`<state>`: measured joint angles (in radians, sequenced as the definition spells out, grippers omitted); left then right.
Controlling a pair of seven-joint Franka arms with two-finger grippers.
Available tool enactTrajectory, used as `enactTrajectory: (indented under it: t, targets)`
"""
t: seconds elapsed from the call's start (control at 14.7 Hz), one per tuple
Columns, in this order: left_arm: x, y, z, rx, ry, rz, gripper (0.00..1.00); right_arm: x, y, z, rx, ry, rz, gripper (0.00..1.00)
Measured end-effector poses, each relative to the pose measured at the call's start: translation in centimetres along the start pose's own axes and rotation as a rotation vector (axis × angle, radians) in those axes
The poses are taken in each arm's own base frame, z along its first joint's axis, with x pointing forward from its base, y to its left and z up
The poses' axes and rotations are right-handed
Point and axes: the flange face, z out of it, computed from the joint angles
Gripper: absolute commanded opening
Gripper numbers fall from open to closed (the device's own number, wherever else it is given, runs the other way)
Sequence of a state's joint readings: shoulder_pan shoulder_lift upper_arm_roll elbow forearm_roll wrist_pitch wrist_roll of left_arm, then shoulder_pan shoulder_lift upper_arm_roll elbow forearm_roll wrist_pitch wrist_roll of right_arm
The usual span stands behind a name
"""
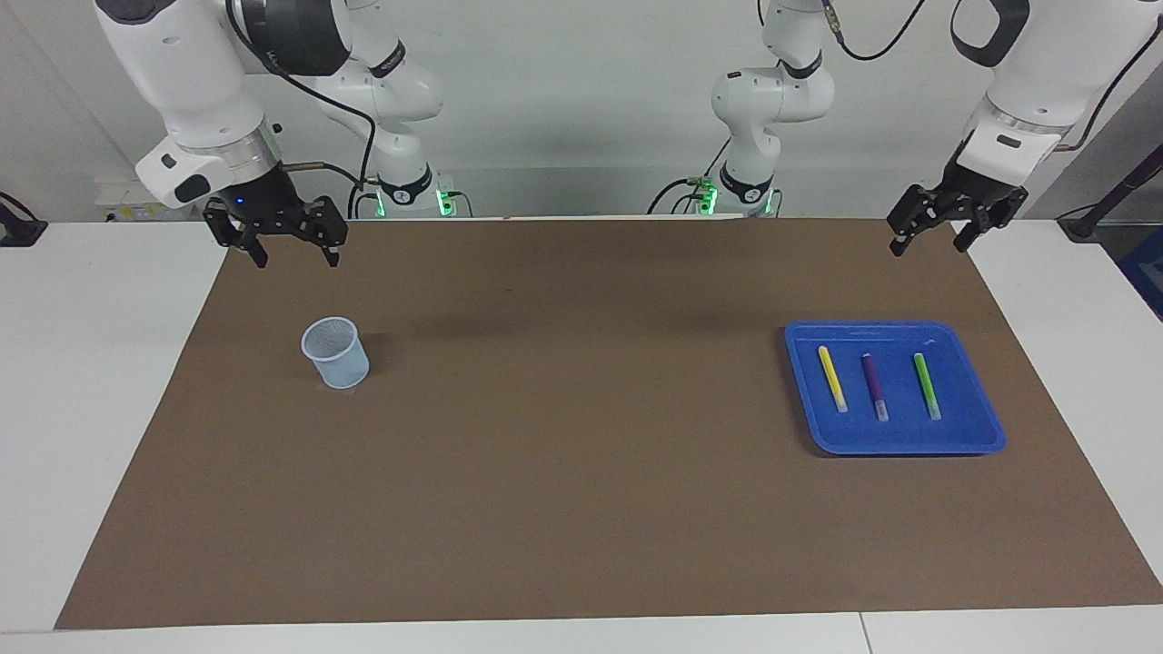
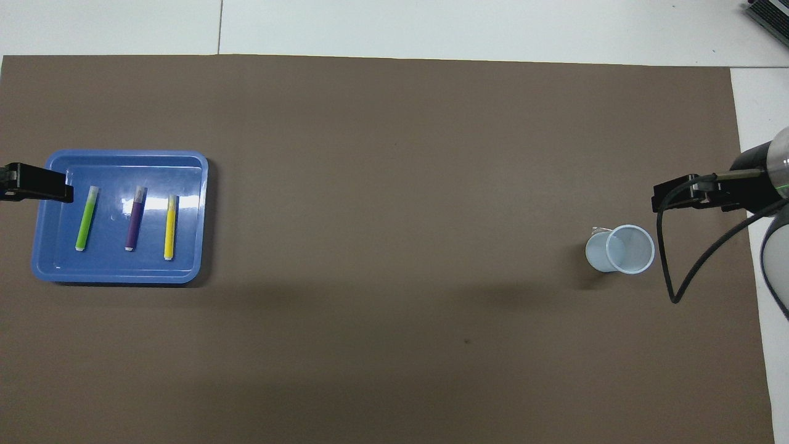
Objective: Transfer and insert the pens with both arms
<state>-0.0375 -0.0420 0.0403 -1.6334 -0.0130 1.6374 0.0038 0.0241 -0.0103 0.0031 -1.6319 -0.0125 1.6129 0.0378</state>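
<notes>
Both grippers stand with jaws spread and hold nothing: we see the left gripper [image 1: 939, 232] raised near the brown mat's [image 1: 581, 472] side edge at its own end, the right gripper [image 1: 289, 243] near the other side edge. We can read no writing anywhere. Yellow pen [image 1: 832, 379], purple pen [image 1: 874, 387] and green pen [image 1: 927, 386] lie side by side, apart, in the blue tray [image 1: 986, 434]. Both views look down into the pale cup [image 2: 621, 249]; the facing view shows more of the arms.

Our left claw [image 1: 931, 238] upper right of facing frame, fingers apart, raised; our right claw [image 1: 288, 247] upper left, likewise spread.
</notes>
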Motion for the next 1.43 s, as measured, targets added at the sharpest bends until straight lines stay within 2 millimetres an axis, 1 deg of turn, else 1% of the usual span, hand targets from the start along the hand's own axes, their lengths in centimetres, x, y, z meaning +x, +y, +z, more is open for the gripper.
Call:
enactTrajectory:
  t: [0.07,0.2,0.55,0.68,0.95,1.16,1.43]
  targets:
    - [0.0,0.1,0.4,0.0,0.005,0.002,1.0,0.0,0.0,0.0,0.0,0.0,0.0,1.0]
    - [-0.3,0.2,2.1,-0.001,0.008,0.005,1.0,0.0,0.0,0.0,0.0,0.0,0.0,1.0]
    - [-2.6,-0.1,6.3,-0.003,-0.006,-0.001,1.0,0.0,0.0,0.0,0.0,0.0,0.0,1.0]
    - [-3.0,-0.1,7.9,-0.003,-0.016,-0.001,1.0,0.0,0.0,0.0,0.0,0.0,0.0,1.0]
    - [-3.5,-0.2,12.2,-0.002,-0.018,-0.001,1.0,0.0,0.0,0.0,0.0,0.0,0.0,1.0]
    - [-3.2,-0.2,15.5,-0.001,-0.036,0.0,1.0,0.0,0.0,0.0,0.0,0.0,0.0,1.0]
    - [-1.6,0.0,20.0,0.003,-0.03,0.004,1.0,0.0,0.0,0.0,0.0,0.0,0.0,1.0]
